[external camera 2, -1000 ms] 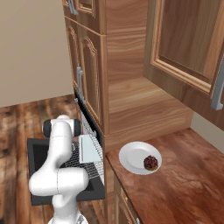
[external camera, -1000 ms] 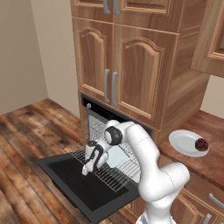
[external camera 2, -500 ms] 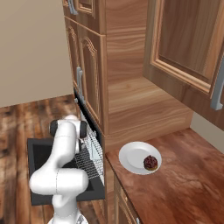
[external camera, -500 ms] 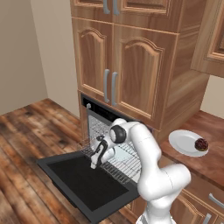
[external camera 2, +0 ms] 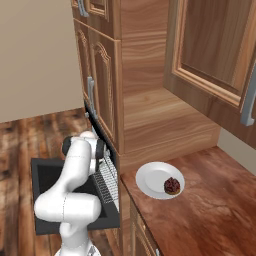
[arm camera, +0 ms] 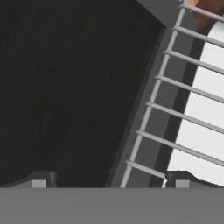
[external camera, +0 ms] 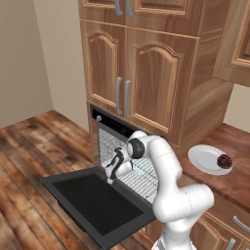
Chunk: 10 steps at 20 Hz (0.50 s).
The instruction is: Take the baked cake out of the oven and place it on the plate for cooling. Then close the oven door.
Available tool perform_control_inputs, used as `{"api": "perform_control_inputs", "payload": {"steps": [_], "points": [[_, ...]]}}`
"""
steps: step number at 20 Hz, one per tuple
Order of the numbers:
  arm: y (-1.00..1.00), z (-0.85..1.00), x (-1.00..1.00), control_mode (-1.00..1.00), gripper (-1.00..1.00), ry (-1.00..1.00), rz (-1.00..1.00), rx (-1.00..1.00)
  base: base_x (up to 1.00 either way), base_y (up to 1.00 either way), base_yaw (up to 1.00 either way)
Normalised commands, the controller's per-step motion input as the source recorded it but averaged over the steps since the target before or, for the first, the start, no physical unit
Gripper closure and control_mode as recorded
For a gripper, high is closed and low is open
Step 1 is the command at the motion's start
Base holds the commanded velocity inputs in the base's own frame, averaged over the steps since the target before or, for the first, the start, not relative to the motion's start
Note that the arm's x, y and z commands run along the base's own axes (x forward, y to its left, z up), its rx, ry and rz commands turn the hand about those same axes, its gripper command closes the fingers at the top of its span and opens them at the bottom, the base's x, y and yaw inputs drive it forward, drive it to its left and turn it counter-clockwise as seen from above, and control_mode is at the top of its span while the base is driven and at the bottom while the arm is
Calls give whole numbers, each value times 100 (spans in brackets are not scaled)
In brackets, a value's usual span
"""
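Spreading wide, gripper (external camera: 112, 177) over pushed-back wire rack (external camera: 139, 179) above lowered oven door (external camera: 95, 202); wooden cabinets (external camera: 141, 83) overhead.

We see a matt black oven door (external camera: 93, 200), a silvery wire rack (arm camera: 175, 109), grained brown wood cabinet doors (external camera: 132, 83), a smooth white plate (external camera 2: 152, 180) and a bumpy dark cake (external camera 2: 172, 186).

A home kitchen, rendered: a black built-in oven (external camera: 114, 141) with wire racks sits in arched wooden cabinetry (external camera: 141, 73), its oven door (external camera: 97, 202) folded down over plank flooring (external camera: 29, 146). A reddish wooden countertop (external camera 2: 200, 215) carries a white plate (external camera 2: 152, 179).
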Motion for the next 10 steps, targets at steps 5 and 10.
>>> {"api": "perform_control_inputs", "payload": {"steps": [5, 10], "points": [[61, 25, -80, -100, -100, -6, 0, 0, 0, 0, 0], [72, 47, -93, -100, -100, -8, 0, 0, 0, 0, 0]]}}
